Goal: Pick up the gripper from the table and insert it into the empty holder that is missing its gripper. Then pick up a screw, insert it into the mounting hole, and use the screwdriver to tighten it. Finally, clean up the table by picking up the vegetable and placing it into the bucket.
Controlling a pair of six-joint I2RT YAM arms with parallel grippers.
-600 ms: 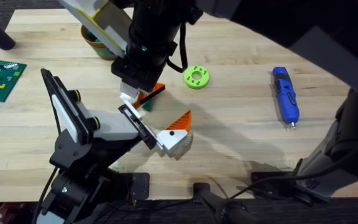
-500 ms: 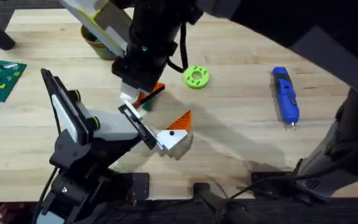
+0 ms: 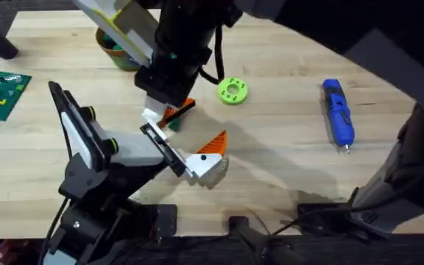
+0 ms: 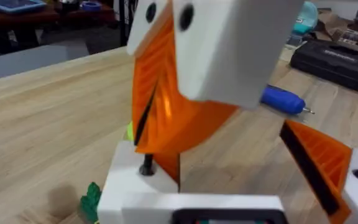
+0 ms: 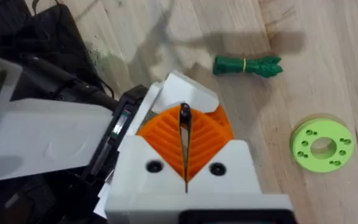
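The right gripper (image 3: 166,112), reaching across, sits a touch nearer the green ring (image 3: 232,91) and nearer the holder (image 3: 135,151) than before.

Seen from above: wooden tabletop (image 3: 285,169), with the holder (image 3: 116,151) rising from the near left, its slim tip pointing right toward an orange-and-white wedge (image 3: 208,156) just beside it. Directly beyond that tip, the right hand (image 3: 162,110), lowered on a large dark arm, with the gripper (image 3: 174,112) at its tip. Farther right, a lime-green ring (image 3: 232,90). Well apart at far right, the blue screwdriver (image 3: 338,113). At upper left, partly hidden, the bucket (image 3: 112,50); a green brick plate (image 3: 0,88) at the left edge.
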